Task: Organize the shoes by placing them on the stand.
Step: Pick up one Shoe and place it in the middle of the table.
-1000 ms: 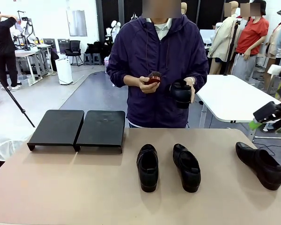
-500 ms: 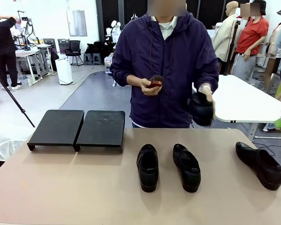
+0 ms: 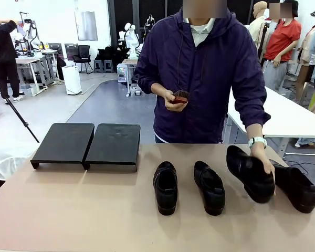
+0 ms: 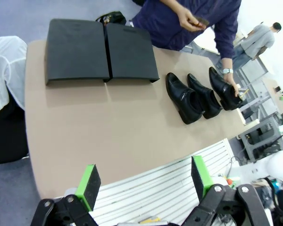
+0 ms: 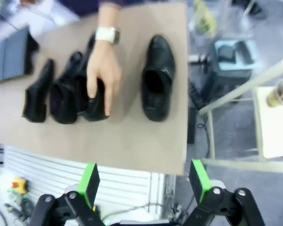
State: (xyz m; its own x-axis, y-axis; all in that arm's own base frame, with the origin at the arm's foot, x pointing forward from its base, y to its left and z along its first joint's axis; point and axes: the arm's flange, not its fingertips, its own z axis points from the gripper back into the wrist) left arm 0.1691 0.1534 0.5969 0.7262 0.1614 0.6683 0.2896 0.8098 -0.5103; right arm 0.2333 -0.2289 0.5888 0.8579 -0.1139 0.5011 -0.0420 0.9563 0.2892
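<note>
The stand [image 3: 86, 143] is two low black platforms side by side at the table's far left. Two black shoes [image 3: 166, 186] [image 3: 209, 187] lie in the middle with toes away from me. Another shoe [image 3: 298, 187] lies at the right. A person's hand [image 3: 263, 157] holds one more shoe [image 3: 249, 174], tilted, down at the table between them. From high above the near edge, my left gripper [image 4: 144, 181] stands open with the stand [image 4: 100, 49] and shoes [image 4: 183, 92] far below. My right gripper [image 5: 143, 180] is open too, high over the hand [image 5: 104, 73] and the lone shoe [image 5: 156, 77].
In the person's other hand, at chest height, is a small brush [image 3: 179, 96]. The tan table [image 3: 84, 210] has bare room in front of the stand. White tables, a tripod and other people are behind. White slatted panels [image 4: 165, 181] lie below the grippers.
The person has stepped right and brought the held shoe down from chest height to the table beside the rightmost shoe. My right gripper has left the right edge of the front view.
</note>
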